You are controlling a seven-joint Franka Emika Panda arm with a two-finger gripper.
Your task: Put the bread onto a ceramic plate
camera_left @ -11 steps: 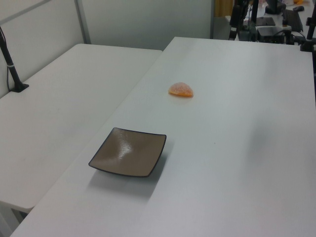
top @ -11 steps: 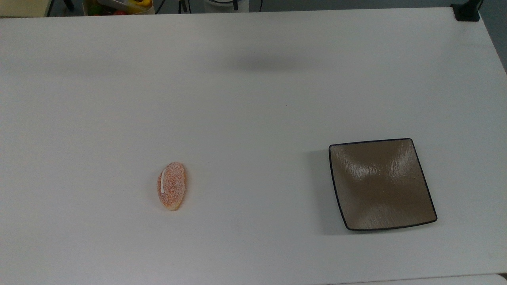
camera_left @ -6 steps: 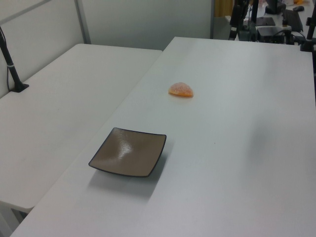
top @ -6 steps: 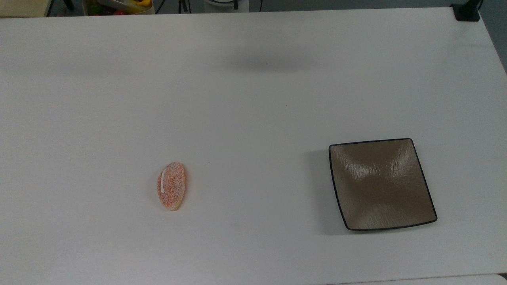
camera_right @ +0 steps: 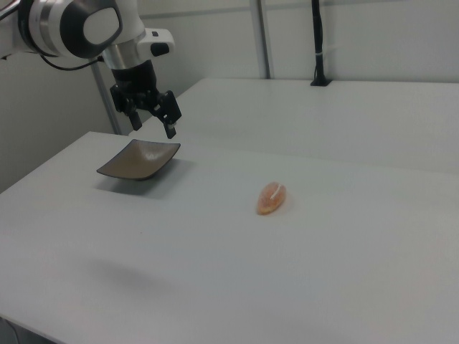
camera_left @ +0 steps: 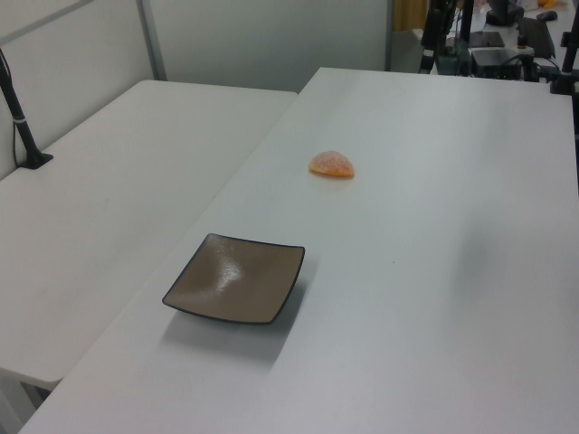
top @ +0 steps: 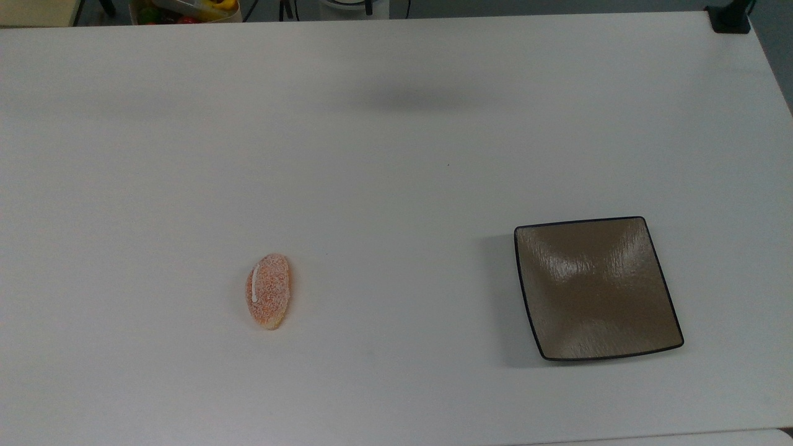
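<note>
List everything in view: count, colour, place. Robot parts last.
bread: 1, orange-pink with a white stripe, on the table, apart from the plate, in the top view's lower left
plate: 1, brown with a dark rim, square, nothing on it, on the table in the top view's lower right
table: 1, white, holds bread and plate
second table: 1, white, alongside on the left view's left
black post: 1, on the second table
gripper: 1, black, open, in the air above the table near the plate in the right view

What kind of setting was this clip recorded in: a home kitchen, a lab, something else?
Most likely a robotics lab or office workspace. Plain white tables stand side by side with partition walls behind, a robot arm's gripper hangs above one, and the only props are the bread and the ceramic plate.
</note>
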